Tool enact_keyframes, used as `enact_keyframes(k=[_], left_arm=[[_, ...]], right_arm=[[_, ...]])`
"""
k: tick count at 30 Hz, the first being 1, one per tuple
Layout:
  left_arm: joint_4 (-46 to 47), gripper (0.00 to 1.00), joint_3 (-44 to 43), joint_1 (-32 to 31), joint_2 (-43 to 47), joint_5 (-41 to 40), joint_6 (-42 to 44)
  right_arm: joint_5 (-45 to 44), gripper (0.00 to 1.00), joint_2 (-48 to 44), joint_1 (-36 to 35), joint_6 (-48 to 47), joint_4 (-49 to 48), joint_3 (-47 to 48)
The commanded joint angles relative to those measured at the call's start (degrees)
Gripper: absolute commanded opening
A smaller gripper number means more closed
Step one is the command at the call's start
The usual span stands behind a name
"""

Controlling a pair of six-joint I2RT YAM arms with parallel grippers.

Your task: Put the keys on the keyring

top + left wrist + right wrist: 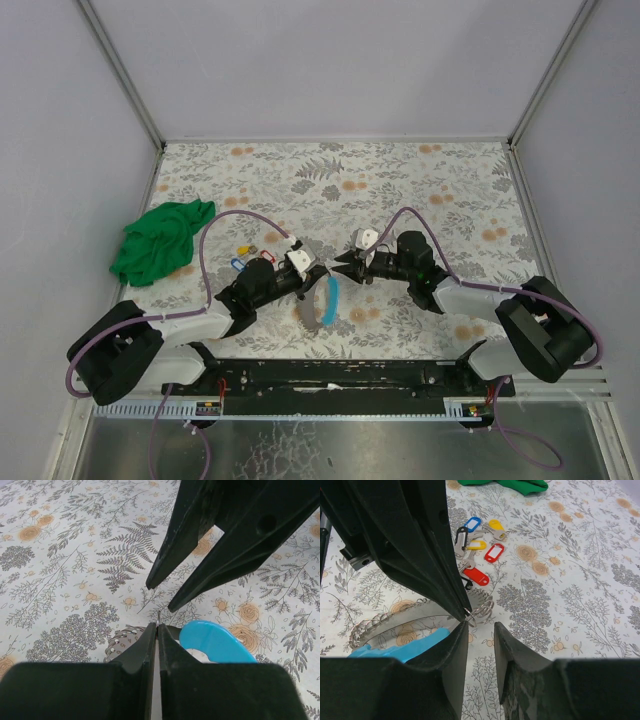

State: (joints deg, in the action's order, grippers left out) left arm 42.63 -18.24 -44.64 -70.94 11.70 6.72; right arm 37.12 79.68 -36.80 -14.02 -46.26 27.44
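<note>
Near the middle of the table (400,190), the left fingers (140,650) are clamped on the thin wire of the keyring (415,645); the right fingers (515,650) stand apart just beside them, empty. The keys (475,545) lie loose beyond the keyring, none threaded; all threading remains

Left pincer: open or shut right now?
Shut. The left pincer has its fingers pressed together, nipping the keyring wire.

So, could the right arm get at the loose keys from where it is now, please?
Probably not directly: the left end effector, shut on the keyring, sits between the open right end effector and the keys; it would need to go around.
</note>
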Motion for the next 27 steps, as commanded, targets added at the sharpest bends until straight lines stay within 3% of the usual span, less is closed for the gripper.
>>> enact_keyframes(k=[1, 11, 27], left_arm=[[2.42, 0.0, -0.37, -0.55, 0.71, -1.56, -0.93], [2.48, 0.0, -0.81, -1.21, 0.36, -1.31, -1.19], [4.6, 0.0, -1.24, -3.41, -0.86, -0.25, -2.48]], right_arm=[[0.05, 0.34, 1.83, -1.23, 1.0, -6.64, -0.21], [-1.65, 0.3, 5.38, -1.95, 1.76, -12.54, -0.88], [-5.08, 0.07, 8.76, -2.73, 4.38, -22.11, -2.89]])
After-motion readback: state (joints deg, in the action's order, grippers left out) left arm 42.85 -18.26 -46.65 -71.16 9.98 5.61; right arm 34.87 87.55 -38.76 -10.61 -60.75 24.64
